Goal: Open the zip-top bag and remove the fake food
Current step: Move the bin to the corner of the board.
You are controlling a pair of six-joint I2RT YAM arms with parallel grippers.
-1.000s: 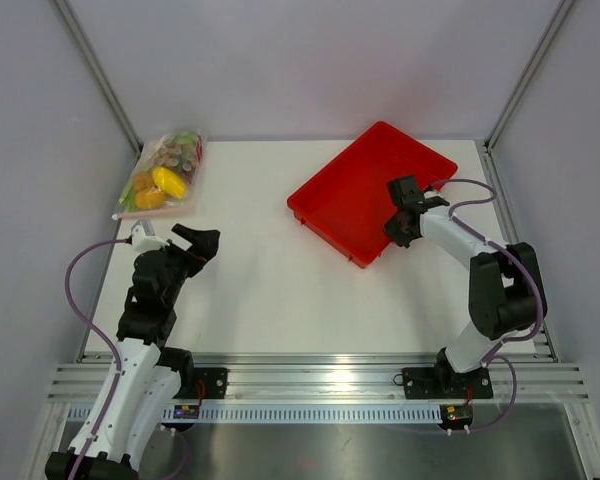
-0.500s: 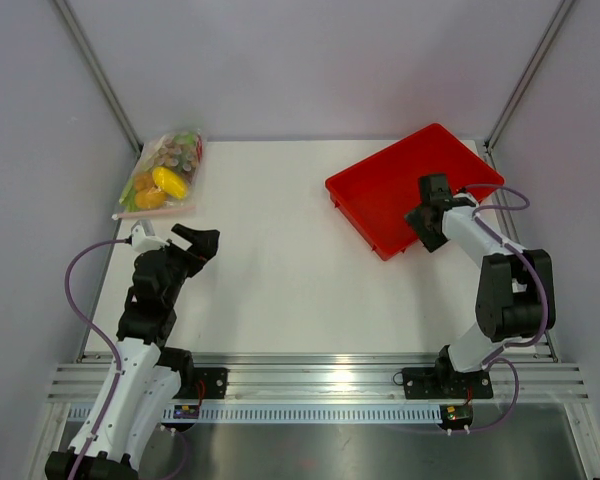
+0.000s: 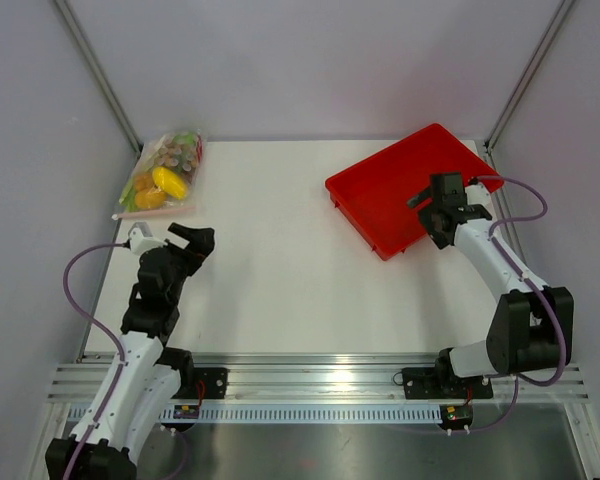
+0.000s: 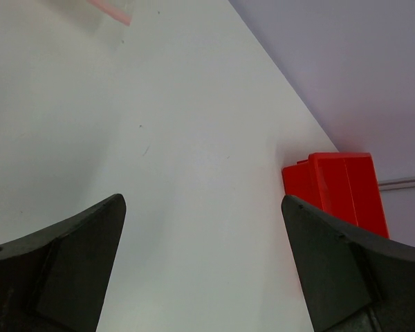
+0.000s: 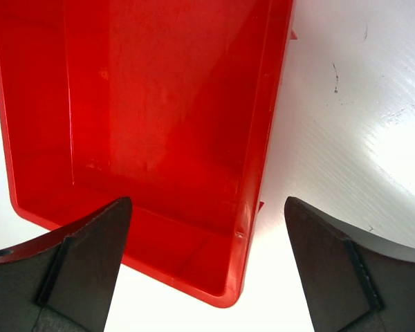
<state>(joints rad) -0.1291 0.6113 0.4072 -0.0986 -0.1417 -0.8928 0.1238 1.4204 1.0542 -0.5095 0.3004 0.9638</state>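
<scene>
Zip-top bag (image 3: 156, 205), fake food (image 3: 170, 182) inside, red tray (image 3: 390, 190)

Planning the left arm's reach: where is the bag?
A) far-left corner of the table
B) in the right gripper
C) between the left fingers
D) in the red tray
A: the bag lies at the table's far-left corner, food inside, nothing gripping it.

Red tray (image 3: 390, 185); clear zip-top bag (image 3: 152, 168), pink strip (image 3: 152, 212); yellow, orange, green fake food (image 3: 169, 182); white table (image 3: 270, 270).
</scene>
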